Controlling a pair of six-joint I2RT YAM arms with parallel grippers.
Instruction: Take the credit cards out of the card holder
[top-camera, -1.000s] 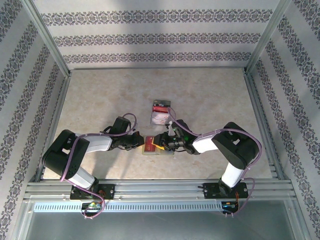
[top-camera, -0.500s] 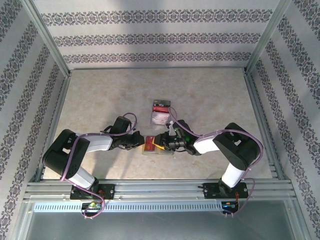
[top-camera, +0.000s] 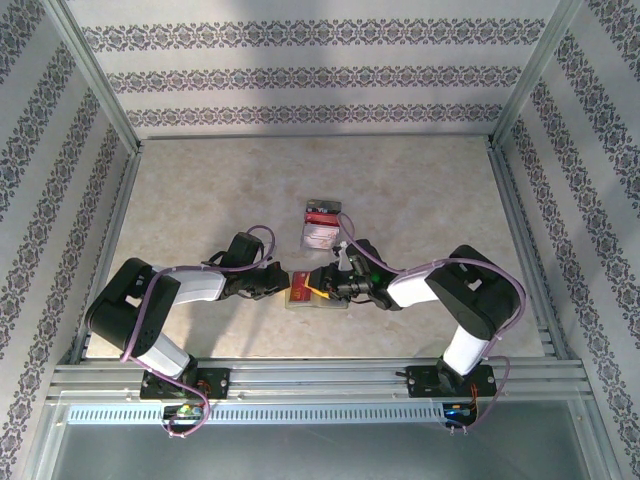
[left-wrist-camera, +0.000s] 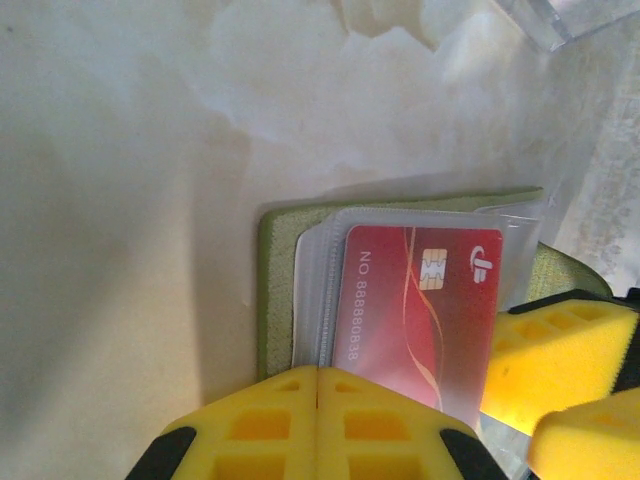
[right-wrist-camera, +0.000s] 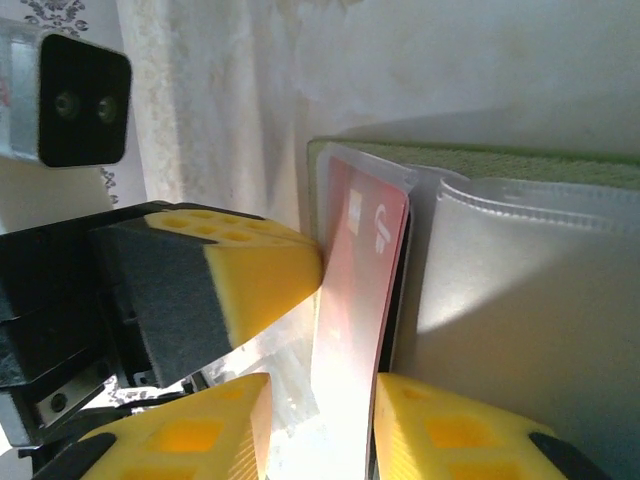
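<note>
The olive card holder (top-camera: 330, 303) lies open on the table between both grippers. In the left wrist view its green edge (left-wrist-camera: 275, 290) frames a translucent pocket with a red credit card (left-wrist-camera: 420, 310) in it. My left gripper (left-wrist-camera: 318, 372) is shut, its tips resting on the near edge of the pocket (top-camera: 284, 283). My right gripper (right-wrist-camera: 315, 425) is partly open astride the card's end (right-wrist-camera: 360, 280). The card rises tilted between its fingers, with a gap on the left side. The right fingers (left-wrist-camera: 560, 345) sit at the card's right edge. The left finger (right-wrist-camera: 255, 270) touches the pocket's side.
A clear plastic tray (top-camera: 321, 228) with red-and-white contents stands just behind the holder, and its corner (left-wrist-camera: 560, 20) shows in the left wrist view. Metal rails line the table's sides and near edge (top-camera: 320, 375). Bare tabletop extends to the left, right and back.
The right wrist has nudged a little. Both grippers stay at the holder and the card sits where it was.
</note>
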